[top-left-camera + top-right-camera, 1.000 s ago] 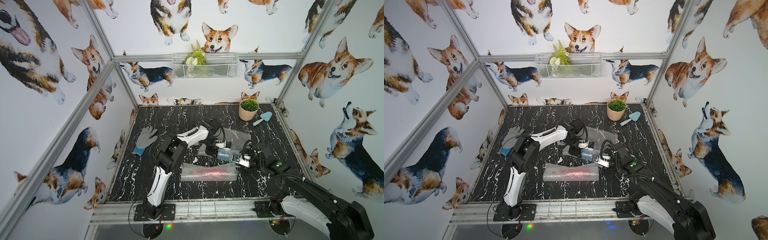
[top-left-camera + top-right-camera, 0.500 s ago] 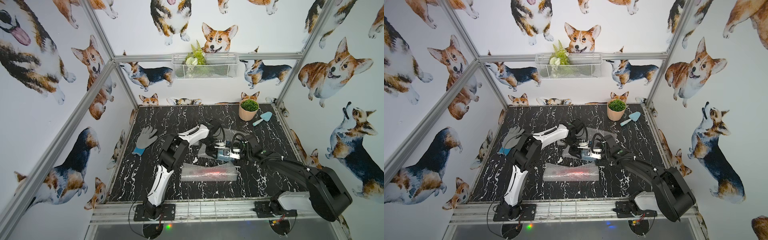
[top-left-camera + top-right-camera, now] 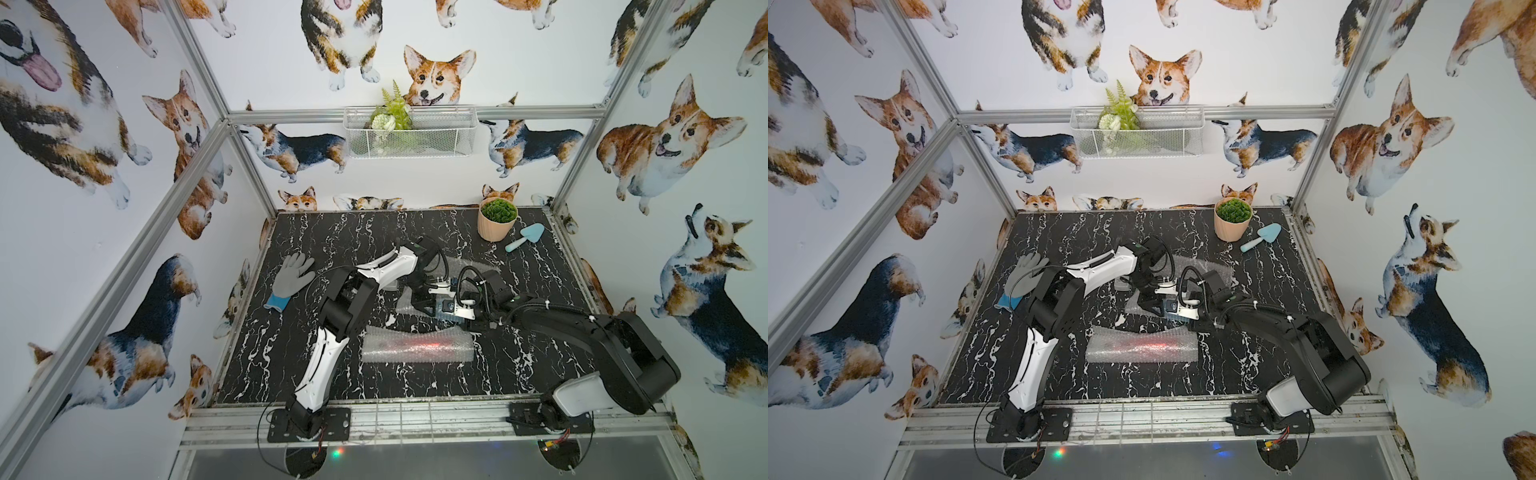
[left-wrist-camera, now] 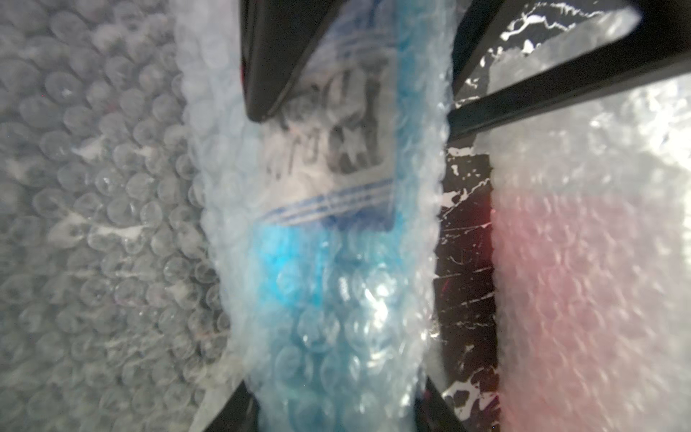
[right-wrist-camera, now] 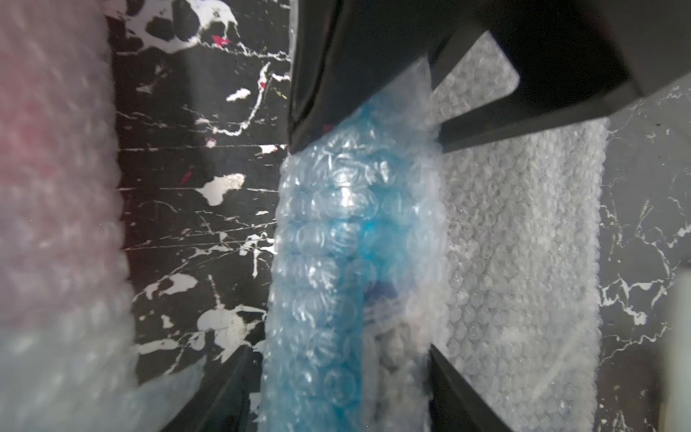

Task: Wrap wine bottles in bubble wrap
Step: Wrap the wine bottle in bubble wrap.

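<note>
The table is black marble. A grey glove with a blue cuff lies at mid-left. A pot of green plant stands at the far right with a pale blue trowel just beside it. On the far wall hangs a wire basket holding a fern.

Both arms reach over the middle of the table. In both top views they hide most of what lies under them, and only a sliver of blue shows below the right wrist.

The blue bottle lies mid-table, a little right of centre, rolled partly into its wrap. The rest of that sheet lies flat on the far side of the bottle. Through the bubbles the glass shows bright blue, and its white label carries dark print and blue stripes.

The left gripper clamps the wrapped blue bottle. The right gripper, just beside it, also has its fingers pressed against the wrap on both sides.

Nearer the front lies the red bottle, running left to right. It is fully rolled in a second wrap and shows as a pink glow. A strip of bare table separates it from the blue roll.
</note>
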You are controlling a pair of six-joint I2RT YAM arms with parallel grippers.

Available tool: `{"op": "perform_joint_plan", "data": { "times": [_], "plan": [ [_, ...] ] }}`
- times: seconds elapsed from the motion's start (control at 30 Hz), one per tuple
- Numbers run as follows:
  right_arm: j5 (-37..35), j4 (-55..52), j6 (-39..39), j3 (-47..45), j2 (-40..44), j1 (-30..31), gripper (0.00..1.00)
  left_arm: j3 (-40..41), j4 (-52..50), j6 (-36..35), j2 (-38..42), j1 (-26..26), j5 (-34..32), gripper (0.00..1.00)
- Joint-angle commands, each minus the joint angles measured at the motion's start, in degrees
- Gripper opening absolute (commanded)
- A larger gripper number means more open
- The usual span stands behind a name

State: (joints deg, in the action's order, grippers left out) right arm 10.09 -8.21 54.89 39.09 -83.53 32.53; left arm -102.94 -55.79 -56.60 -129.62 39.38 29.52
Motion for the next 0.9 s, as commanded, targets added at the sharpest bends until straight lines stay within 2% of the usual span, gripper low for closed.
{"op": "perform_joint_plan", "data": {
  "times": [0.0,0.13,0.3,0.57,0.67,0.77,0.87],
  "plan": [
    [-1.8,-0.5,-0.78,-0.7,0.87,0.08,0.65,-0.68,-1.61,0.03,0.6,-0.35,3.34,0.49],
    [-2.18,-0.69,-2.35,-1.06,0.8,0.07,0.56,-1.17,-0.95,1.24,2.96,-0.83,4.98,0.64],
    [1.62,-2.67,-6.72,-0.39,0.68,-2.46,0.48,1.81,2.39,1.89,8.89,-1.39,5.21,0.73],
    [11.77,-13.29,-10.13,5.68,-2.22,-10.35,0.47,8.14,10.86,2.11,13.02,-1.72,2.62,0.78],
    [17.42,-20.96,-10.16,11.26,-7.31,-12.35,0.47,10.61,14.95,1.87,14.46,-1.59,2.66,0.78],
    [22.09,-29.96,-10.14,18.65,-13.78,-12.49,0.46,14.96,21.91,0.73,16.42,-1.06,-1.6,0.79],
    [24.75,-33.88,-10.6,22.01,-16.9,-12.35,0.45,18.43,26.46,0.17,18.46,-1.07,-3.35,0.8]
  ]
}}
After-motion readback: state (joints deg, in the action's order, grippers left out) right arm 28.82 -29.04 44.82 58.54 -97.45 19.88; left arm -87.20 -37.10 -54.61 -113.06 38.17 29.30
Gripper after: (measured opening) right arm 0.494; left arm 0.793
